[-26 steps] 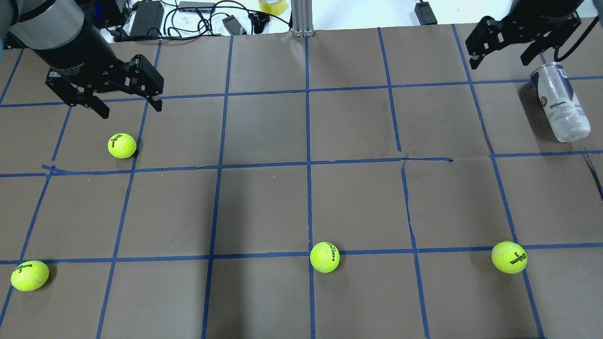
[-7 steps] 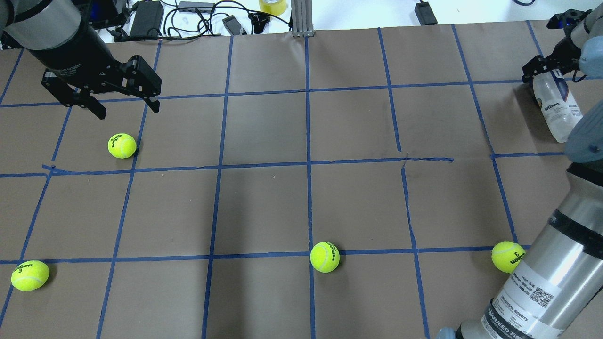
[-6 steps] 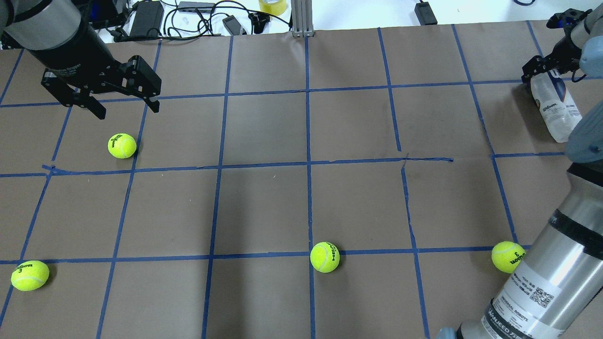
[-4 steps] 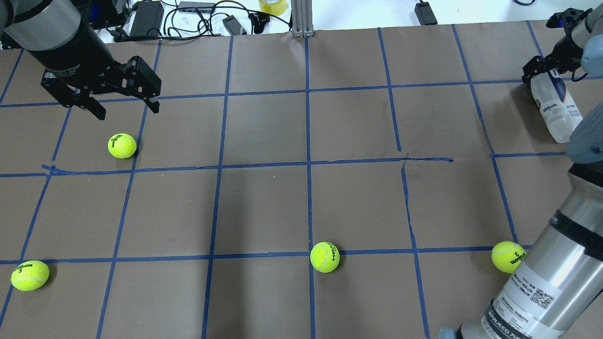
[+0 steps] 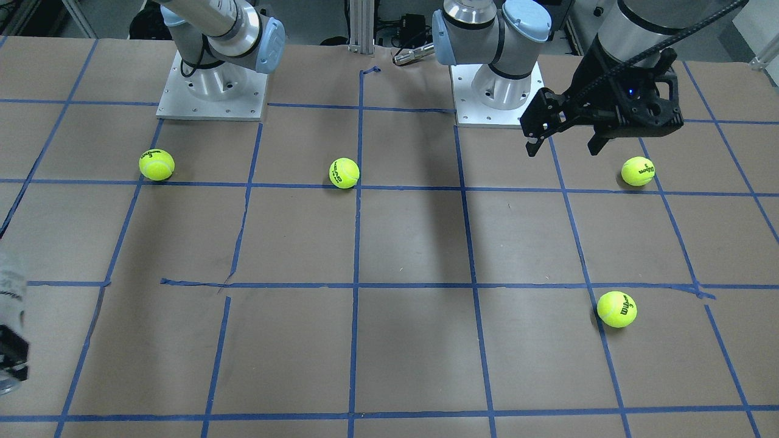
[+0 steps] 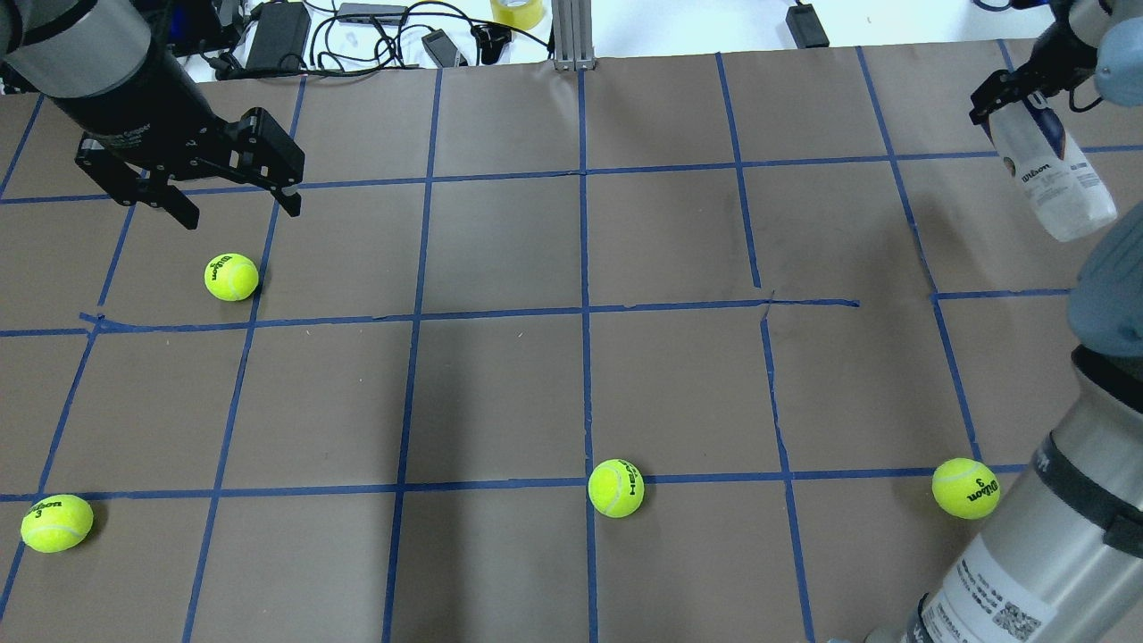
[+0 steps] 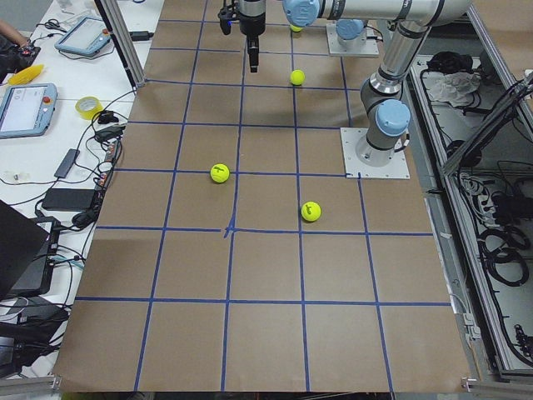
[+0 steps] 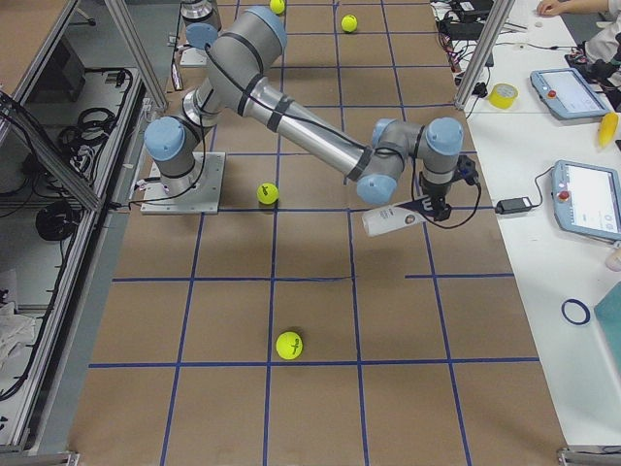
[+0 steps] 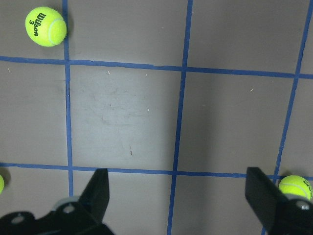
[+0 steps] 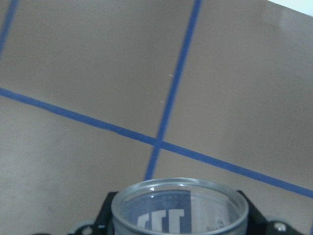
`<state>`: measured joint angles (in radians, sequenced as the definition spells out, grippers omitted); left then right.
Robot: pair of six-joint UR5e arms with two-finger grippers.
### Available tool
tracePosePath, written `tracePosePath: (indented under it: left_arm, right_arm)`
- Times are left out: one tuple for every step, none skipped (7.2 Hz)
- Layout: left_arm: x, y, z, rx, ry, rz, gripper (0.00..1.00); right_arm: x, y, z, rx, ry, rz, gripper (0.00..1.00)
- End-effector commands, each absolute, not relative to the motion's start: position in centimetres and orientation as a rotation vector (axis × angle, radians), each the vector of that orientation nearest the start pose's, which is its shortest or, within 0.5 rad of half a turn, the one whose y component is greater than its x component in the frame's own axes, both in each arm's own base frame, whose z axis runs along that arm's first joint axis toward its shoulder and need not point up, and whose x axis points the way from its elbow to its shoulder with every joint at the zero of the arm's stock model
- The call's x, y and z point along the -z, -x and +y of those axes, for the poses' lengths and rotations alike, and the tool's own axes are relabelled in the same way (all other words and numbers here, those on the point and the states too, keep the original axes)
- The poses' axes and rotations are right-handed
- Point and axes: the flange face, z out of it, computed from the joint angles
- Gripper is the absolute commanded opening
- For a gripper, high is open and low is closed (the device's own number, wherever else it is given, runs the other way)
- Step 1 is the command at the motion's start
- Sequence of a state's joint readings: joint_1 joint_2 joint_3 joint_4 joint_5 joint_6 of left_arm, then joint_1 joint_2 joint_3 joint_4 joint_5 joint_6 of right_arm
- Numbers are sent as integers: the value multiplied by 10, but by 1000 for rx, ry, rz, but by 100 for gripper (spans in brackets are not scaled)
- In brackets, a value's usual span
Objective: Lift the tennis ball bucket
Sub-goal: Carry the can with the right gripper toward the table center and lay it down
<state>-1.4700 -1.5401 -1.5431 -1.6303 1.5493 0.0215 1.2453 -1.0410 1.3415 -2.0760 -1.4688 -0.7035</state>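
Nearest, overhead: right arm [image 6: 1036,545] is cut off at the lower right corner, forearm just beside one tennis ball [image 6: 965,488]. It runs up the right edge, mostly out of frame, wrist reaching far out. Two more balls lie in the same near row, and a fourth ball [image 6: 231,276] sits further out on the left. The left gripper [image 6: 241,212] hangs over the paper near that ball, pointing down, jaws wide, nothing between them. Far right: the right gripper [image 6: 1013,96] is clamped on the far end of the tennis ball bucket [image 6: 1052,179], which slants back toward the robot. The front view crops the bucket at the frame edge and blurs it. Can't tell whether its low end touches the table [image 6: 500,384].
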Motion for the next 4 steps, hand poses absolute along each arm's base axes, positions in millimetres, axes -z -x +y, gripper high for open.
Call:
tracePosePath:
  left_arm:
    - [-511, 86, -489, 2, 126, 3161, 100]
    - [-512, 86, -489, 7, 121, 3159, 100]
    - [-519, 82, -491, 32, 116, 3162, 100]
    - [-521, 79, -491, 39, 123, 3159, 100]
  right_arm:
    - [-352, -66, -660, 337, 1046, 2947, 61]
    - [-344, -120, -652, 316, 1323, 2831, 58]
    - [-331, -180, -639, 282, 1599, 2680, 51]
    - [-325, -238, -623, 275, 1743, 2605, 51]
